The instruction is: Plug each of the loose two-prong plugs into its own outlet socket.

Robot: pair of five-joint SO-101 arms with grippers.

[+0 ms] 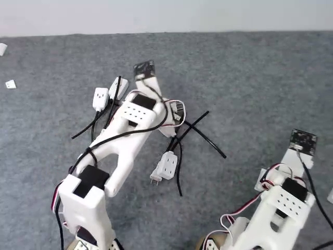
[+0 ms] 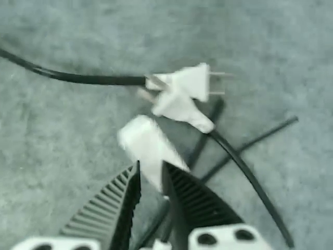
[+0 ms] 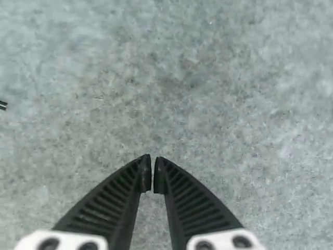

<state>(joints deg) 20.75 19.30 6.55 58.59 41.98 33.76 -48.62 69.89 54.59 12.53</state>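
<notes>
left jaws clamped on a white connector body (image 2: 148, 148), presumably to mate it with the plug (image 2: 190, 83) just beyond; right jaws together, empty.

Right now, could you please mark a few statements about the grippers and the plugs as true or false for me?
1. The right gripper is shut with nothing between its fingers. True.
2. The left gripper is empty. False: it is clamped on a white connector piece.
3. The plug lying beyond the left gripper has three prongs. False: it has two.
4. The right gripper is over bare grey carpet. True.
</notes>
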